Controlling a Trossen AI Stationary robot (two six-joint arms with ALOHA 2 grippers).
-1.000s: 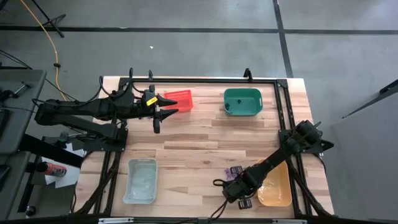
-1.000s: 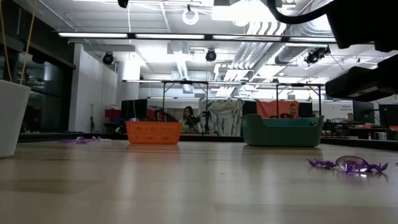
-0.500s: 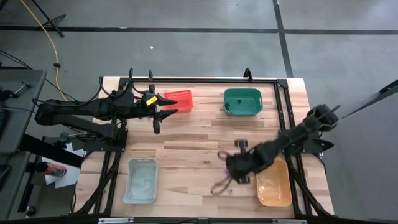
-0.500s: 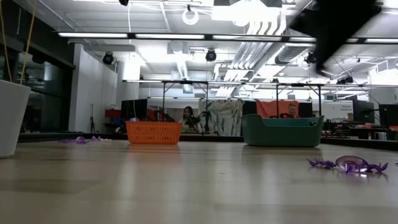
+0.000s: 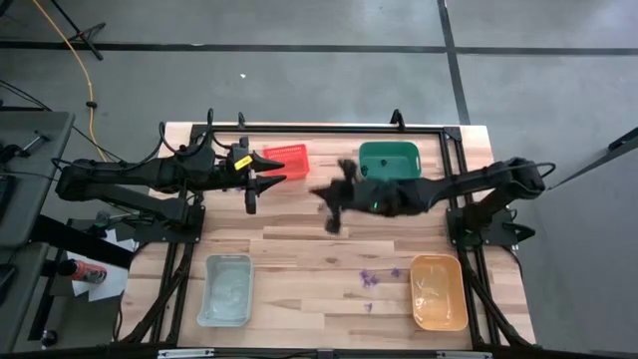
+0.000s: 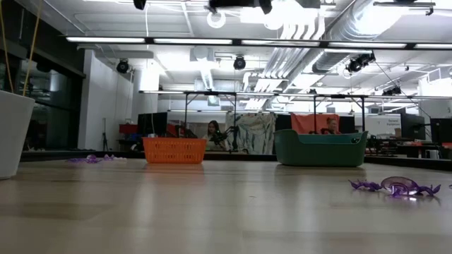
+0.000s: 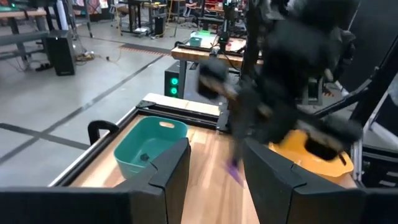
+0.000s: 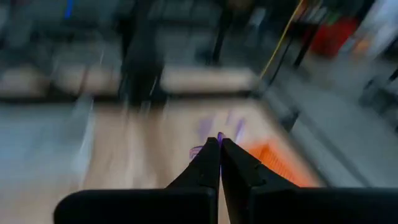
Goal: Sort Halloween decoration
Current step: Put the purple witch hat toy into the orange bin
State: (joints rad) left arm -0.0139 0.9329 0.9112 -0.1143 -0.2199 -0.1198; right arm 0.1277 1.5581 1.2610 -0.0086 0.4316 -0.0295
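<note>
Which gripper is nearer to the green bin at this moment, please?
The right gripper: it sits just beside the green bin, between it and the red bin. The left gripper waits beyond the red bin.

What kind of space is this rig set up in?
Likely an open robotics lab or workshop: exposed ceiling ducts, more framed workbenches behind, people seated at them, and taped lines on a grey concrete floor.

Several tiny purple trinkets (image 5: pixel 371 276) lie scattered flat on the wooden table, just beside the orange bin (image 5: pixel 439 292). At table height, one purple spiky trinket (image 6: pixel 395 187) rests flat with thin legs spread. Another faint purple cluster (image 6: pixel 90 159) lies far across the table.
</note>
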